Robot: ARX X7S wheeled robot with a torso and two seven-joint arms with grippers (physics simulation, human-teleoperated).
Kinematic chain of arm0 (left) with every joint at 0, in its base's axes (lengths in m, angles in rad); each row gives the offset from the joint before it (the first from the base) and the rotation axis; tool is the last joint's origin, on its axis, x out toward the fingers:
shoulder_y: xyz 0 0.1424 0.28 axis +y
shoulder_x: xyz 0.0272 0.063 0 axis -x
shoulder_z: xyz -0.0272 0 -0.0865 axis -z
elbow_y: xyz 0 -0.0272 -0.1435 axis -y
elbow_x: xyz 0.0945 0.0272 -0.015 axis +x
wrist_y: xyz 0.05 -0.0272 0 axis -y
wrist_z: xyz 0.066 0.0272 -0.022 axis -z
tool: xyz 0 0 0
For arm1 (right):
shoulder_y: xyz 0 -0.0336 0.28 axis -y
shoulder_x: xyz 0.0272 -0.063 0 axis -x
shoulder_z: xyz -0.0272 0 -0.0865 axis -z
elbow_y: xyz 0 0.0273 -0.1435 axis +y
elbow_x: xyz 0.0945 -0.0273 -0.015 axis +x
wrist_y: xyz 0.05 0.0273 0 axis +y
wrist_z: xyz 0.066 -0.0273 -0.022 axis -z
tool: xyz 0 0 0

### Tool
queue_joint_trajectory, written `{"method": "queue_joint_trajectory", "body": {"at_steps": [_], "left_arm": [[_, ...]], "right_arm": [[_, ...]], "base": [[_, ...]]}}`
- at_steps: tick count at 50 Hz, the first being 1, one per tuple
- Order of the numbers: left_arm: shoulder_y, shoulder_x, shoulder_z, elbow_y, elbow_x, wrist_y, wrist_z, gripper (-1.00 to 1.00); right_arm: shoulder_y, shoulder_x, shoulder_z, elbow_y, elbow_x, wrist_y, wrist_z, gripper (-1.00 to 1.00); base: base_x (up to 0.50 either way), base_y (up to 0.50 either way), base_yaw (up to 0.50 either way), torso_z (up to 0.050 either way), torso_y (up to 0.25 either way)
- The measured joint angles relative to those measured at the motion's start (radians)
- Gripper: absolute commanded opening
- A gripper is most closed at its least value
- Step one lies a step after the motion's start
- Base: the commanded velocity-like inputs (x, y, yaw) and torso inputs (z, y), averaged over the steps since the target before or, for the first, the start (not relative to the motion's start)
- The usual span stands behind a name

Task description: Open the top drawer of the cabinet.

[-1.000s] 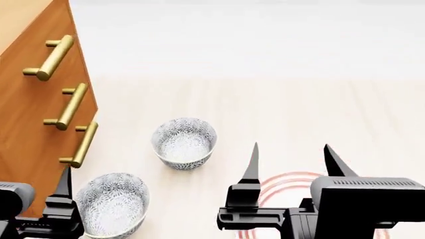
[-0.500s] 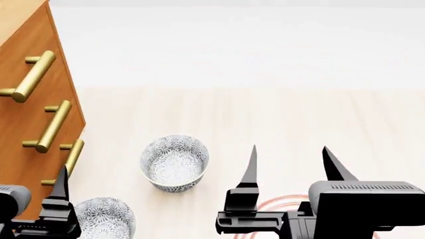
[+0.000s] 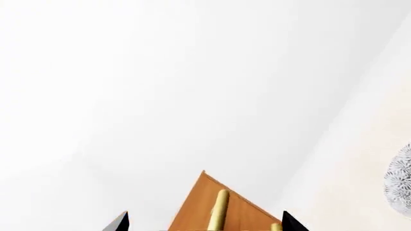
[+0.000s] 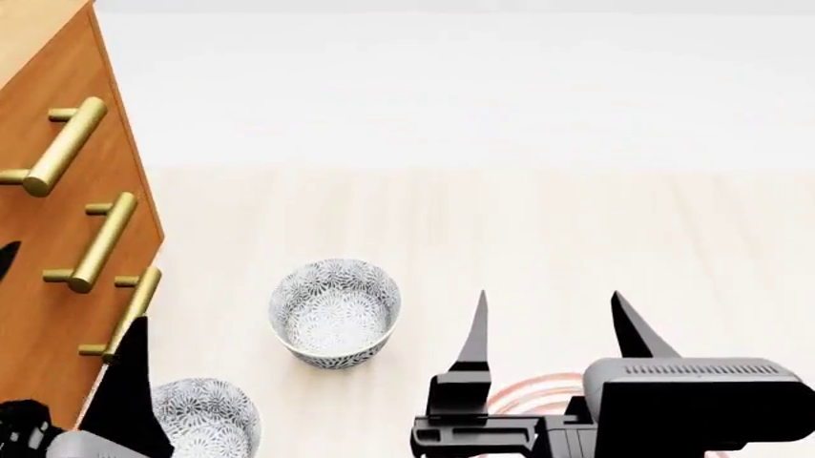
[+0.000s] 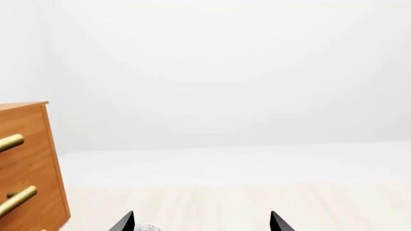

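The orange-brown cabinet (image 4: 32, 286) stands at the far left of the head view with three brass bar handles. The top drawer (image 4: 45, 91) is shut, and its handle (image 4: 57, 143) is the uppermost. My left gripper (image 4: 71, 291) is open and empty, low in front of the cabinet's lower drawers, not touching a handle. In the left wrist view the left gripper (image 3: 205, 222) frames the cabinet (image 3: 192, 211) and two brass handles (image 3: 220, 209); I cannot tell which drawers'. My right gripper (image 4: 548, 310) is open and empty, well right of the cabinet. It also shows in the right wrist view (image 5: 200, 221), with the cabinet (image 5: 35, 178) at the far side.
Two patterned grey bowls sit on the pale wooden floor: one (image 4: 335, 313) between the grippers, one (image 4: 198, 420) beside the left gripper's finger. A red ring mark (image 4: 529, 396) lies under the right gripper. A white wall runs behind.
The view first shifted, moving the cabinet left. Since then my left gripper has risen and turned toward the cabinet front; my right gripper has dropped slightly. The drawers have not moved.
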Motion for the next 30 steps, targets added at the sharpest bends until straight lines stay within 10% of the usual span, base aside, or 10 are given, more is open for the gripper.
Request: {"method": "queue_joint_trajectory", "body": {"at_steps": [12,30], "left_arm": [[-0.079,-0.07,0.222,-0.043,0.248,-0.032,0.004,1.0],[-0.187,-0.065,0.257,-0.185,0.268,0.007,0.042,1.0]], "right_arm": [[-0.012,0.007,-0.008,0.007,-0.008,-0.024,-0.003,1.0],[-0.026,0.015,-0.019,0.025,-0.021,-0.059,-0.004,1.0]], "base": [[0.0,0.0,0.0,0.0,0.0],[0.0,0.0,0.0,0.0,0.0]]}}
